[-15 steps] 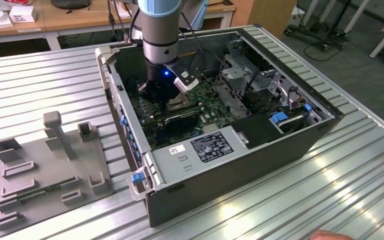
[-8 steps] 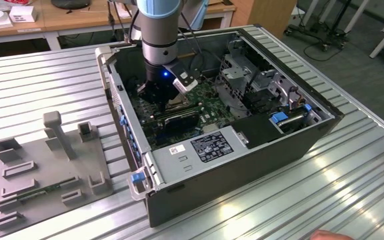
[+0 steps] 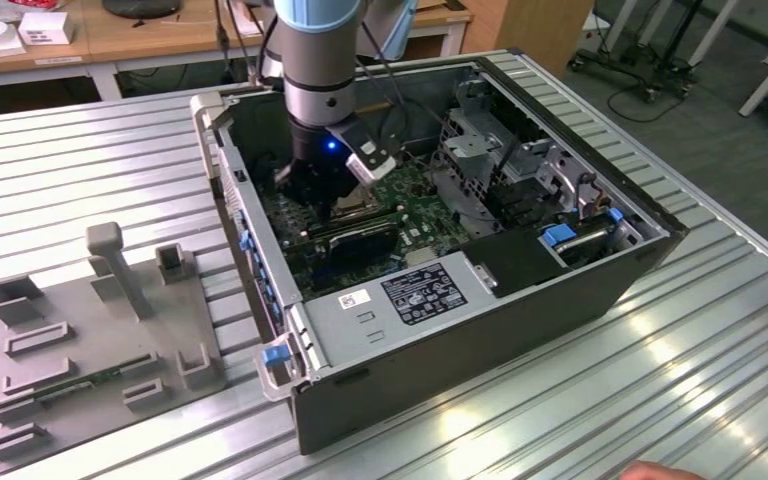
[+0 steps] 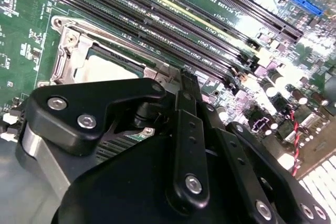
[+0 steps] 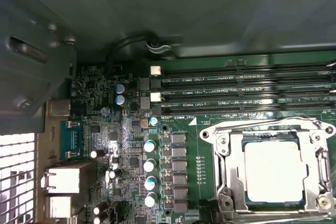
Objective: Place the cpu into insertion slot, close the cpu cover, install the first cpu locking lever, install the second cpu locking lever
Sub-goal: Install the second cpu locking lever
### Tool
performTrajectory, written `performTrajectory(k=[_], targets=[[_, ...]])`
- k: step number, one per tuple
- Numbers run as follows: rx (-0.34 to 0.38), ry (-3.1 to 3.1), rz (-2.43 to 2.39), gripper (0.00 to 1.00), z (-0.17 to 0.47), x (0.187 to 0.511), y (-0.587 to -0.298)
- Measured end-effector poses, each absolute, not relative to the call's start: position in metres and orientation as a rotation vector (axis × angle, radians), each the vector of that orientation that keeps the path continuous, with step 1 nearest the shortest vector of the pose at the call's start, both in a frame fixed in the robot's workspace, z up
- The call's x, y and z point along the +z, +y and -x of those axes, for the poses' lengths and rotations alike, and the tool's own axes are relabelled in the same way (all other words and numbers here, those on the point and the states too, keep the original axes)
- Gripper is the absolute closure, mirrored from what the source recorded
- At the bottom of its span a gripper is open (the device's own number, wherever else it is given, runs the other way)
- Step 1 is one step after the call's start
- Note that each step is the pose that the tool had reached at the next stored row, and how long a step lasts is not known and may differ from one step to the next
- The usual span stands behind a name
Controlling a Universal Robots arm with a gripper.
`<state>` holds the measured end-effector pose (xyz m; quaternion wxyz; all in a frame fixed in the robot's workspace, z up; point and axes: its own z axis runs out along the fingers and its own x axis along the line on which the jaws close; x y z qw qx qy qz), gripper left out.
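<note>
The arm has its gripper down inside the open computer case, right over the insertion slot, and in the second wrist view the black linkage of the gripper blocks the tips, so while it is closed, I cannot tell whether it grips anything. The cpu sits in the slot, its pale metal top showing through the window of the cpu cover, which lies down flat around it like a silvery frame. I'd judge the chip light, rigid and easily harmed; it wants holding by its edges only, never pressed on its underside, and its smooth top would be slippery. The cover looks like thin stiff sheet metal, hinged at one side of the slot, best pushed on its frame and not through the window. The levers would be springy wire, but I can't make them out clearly. The memory slots run just beside the slot and look bare but for one memory stick. On the table, well apart from the case, a grey fixture tray has several pockets, one holding what looks like a green memory stick.
</note>
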<state>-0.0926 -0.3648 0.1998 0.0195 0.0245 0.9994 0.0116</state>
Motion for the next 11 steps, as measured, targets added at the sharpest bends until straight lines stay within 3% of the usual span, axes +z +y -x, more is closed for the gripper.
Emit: performTrajectory(k=[11], targets=[[0.036, 3.102, -0.076, 0.89, 0.093, 0.216, -0.365]])
